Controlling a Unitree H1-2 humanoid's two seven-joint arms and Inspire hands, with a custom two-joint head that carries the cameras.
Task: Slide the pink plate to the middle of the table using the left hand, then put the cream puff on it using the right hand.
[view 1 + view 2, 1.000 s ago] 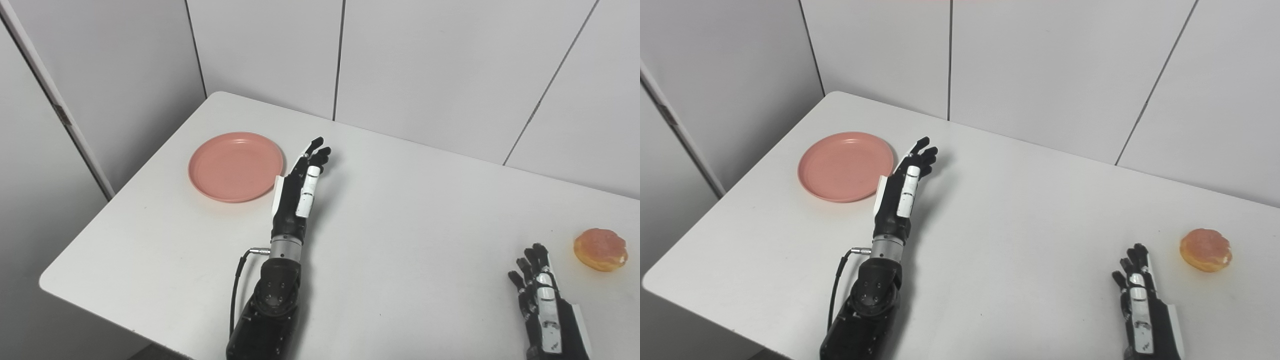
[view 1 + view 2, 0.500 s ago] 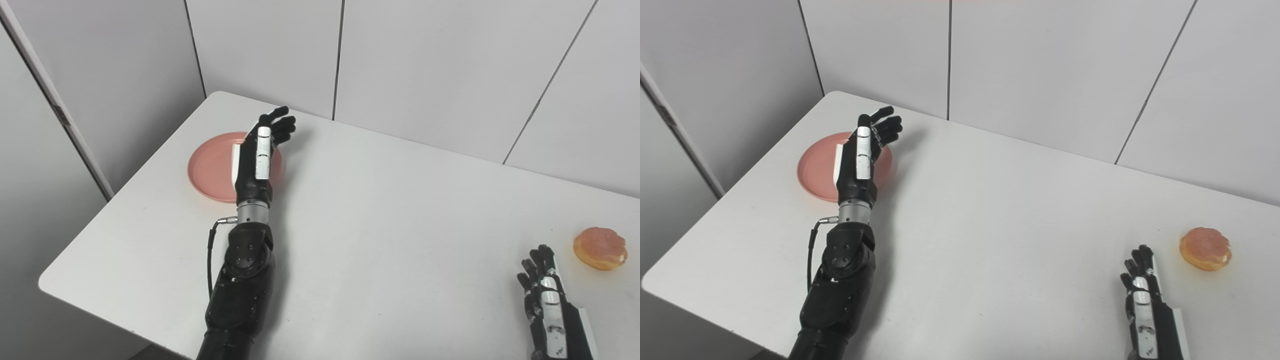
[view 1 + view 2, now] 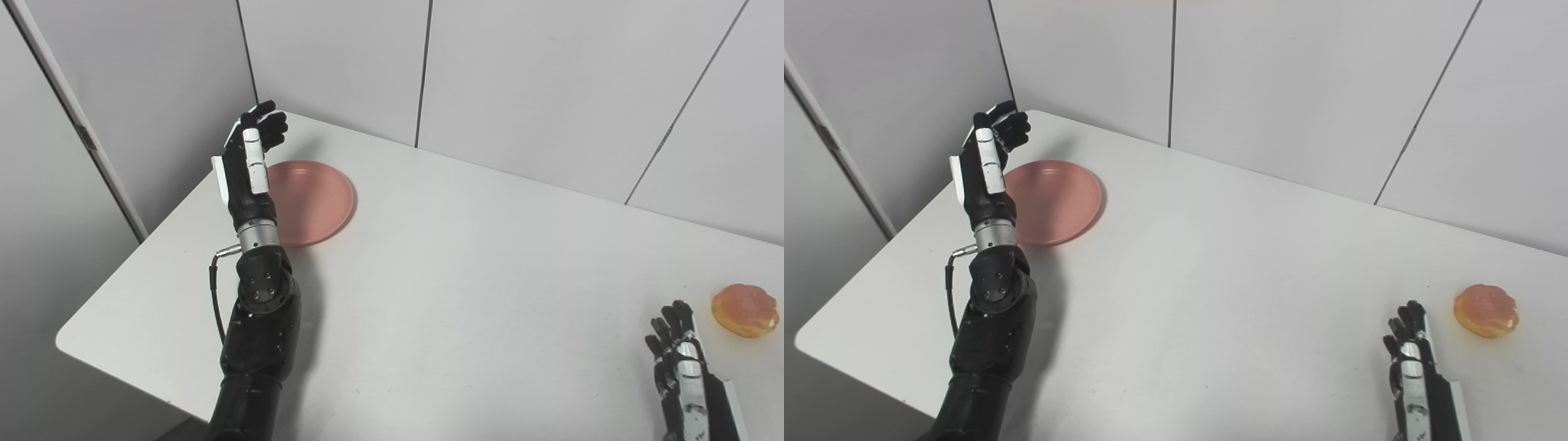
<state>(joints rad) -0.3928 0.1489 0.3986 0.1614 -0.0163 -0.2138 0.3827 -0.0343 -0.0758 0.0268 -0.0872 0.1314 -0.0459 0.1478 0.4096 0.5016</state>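
The left hand (image 3: 248,168) is raised above the white surface (image 3: 465,275) near its far left corner, edge-on to the cameras, with its fingers (image 3: 266,119) loosely apart and slightly curled, holding nothing. The pink plate (image 3: 312,199) lies flat on the surface just to the right of those fingers and below them; the hand's wrist and forearm cover the plate's left edge in both eye views, so whether the hand touches the plate cannot be told, though the fingers themselves sit above and beyond its far left rim. The plate is on the left part of the surface, well short of the middle. The right hand (image 3: 1415,367) rests low at the near right edge of the surface, thumb side upward, its fingers (image 3: 1405,321) extended, lightly parted and gripping nothing. The cream puff (image 3: 1486,310), round and golden with a pinkish glazed top, sits on the surface just beyond and to the right of these fingertips, near them but apart, with bare surface showing between. The puff and the plate are well apart, at opposite ends of the surface.
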